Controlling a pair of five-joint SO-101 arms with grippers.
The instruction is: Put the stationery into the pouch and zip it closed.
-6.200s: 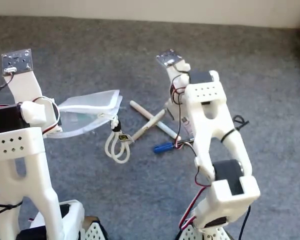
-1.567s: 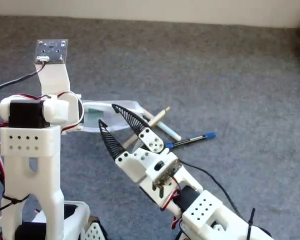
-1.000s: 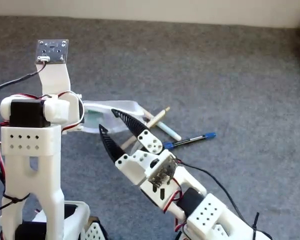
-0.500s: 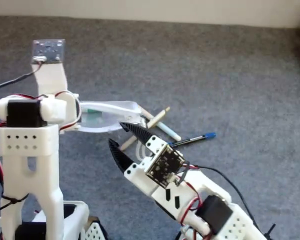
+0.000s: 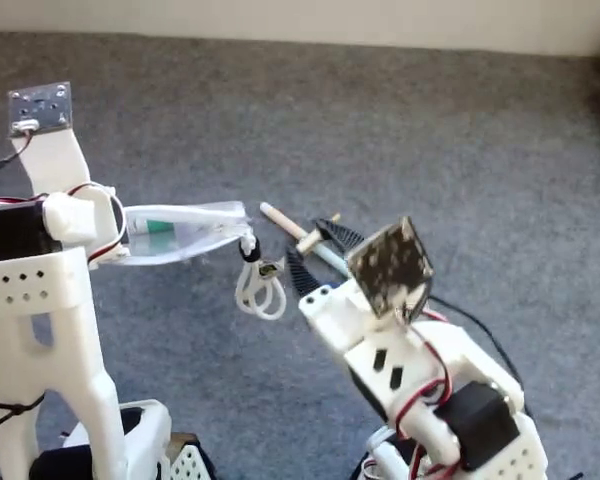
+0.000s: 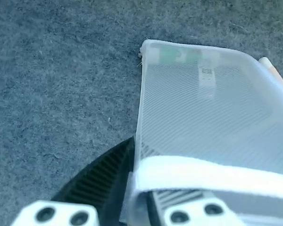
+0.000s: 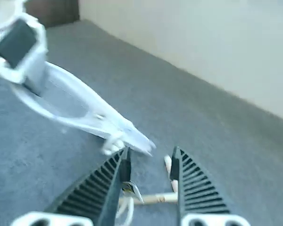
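At pouch [image 6: 203, 108] edge, left gripper [image 6: 139, 188] clamped; right gripper [image 7: 151, 153] open nr it.

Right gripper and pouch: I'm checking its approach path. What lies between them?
Between the right gripper and the pouch lies the white cord loop, resting on the carpet, in the high view.
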